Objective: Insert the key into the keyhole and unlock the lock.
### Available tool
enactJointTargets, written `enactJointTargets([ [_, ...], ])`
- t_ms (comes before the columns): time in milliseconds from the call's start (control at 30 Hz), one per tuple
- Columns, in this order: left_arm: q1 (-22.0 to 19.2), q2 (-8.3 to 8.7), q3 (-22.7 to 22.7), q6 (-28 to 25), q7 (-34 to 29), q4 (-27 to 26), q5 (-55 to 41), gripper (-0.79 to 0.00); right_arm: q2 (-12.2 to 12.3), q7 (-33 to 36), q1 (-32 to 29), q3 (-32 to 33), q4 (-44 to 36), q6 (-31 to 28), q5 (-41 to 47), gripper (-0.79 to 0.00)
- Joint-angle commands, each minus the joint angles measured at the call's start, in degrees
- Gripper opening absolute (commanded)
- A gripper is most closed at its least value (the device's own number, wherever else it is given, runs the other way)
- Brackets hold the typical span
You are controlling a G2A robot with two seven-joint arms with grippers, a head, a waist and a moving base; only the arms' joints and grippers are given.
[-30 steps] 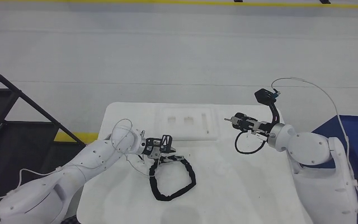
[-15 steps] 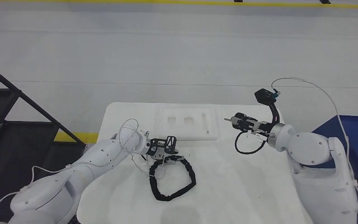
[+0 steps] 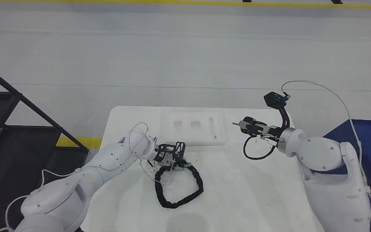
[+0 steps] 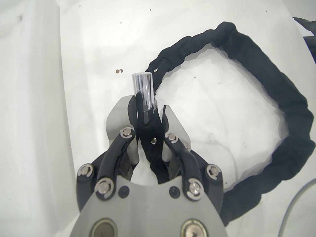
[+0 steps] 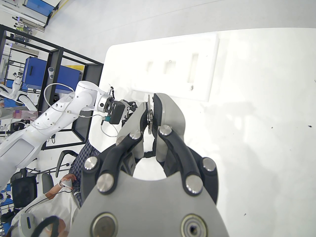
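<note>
Chrome-tipped lock (image 4: 143, 91) clamped in the left hand (image 4: 146, 109) at the table (image 3: 261, 191), key (image 5: 149, 118) clamped in the raised right hand (image 5: 151, 107).

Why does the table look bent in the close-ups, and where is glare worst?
Left wrist view: wide lens curves the table edge, chrome on the lock gleams. Right wrist view: glare nearly whites out the foam tray, beyond the key. Top view: even light.

A robot laboratory hall: wide grey floor (image 3: 174, 52) with a yellow line (image 3: 75, 141), blue cabinets (image 5: 37, 69), black racks (image 3: 23, 156), white table (image 3: 249, 197).
</note>
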Motion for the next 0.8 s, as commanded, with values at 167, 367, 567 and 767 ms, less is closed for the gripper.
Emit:
enactJointTargets([
  [167,-0.41,-0.73,-1.3,-1.17,3.19,2.22,-2.31,-0.785,0.0,0.0,0.0,0.0,0.0,0.0,0.0,-0.785],
  [367,-1.17,-0.74,-1.48,-1.17,5.64,1.53,-4.81,-0.785,0.0,0.0,0.0,0.0,0.0,0.0,0.0,-0.785],
  [567,-2.37,-0.04,-1.45,-1.17,9.15,-0.14,-9.22,-0.785,0.0,0.0,0.0,0.0,0.0,0.0,0.0,-0.785],
  [767,-3.17,1.89,-2.5,-1.17,15.94,-4.28,-11.62,-0.785,0.07,-0.31,-0.69,-0.88,0.2,-0.73,-1.0,-0.785],
])
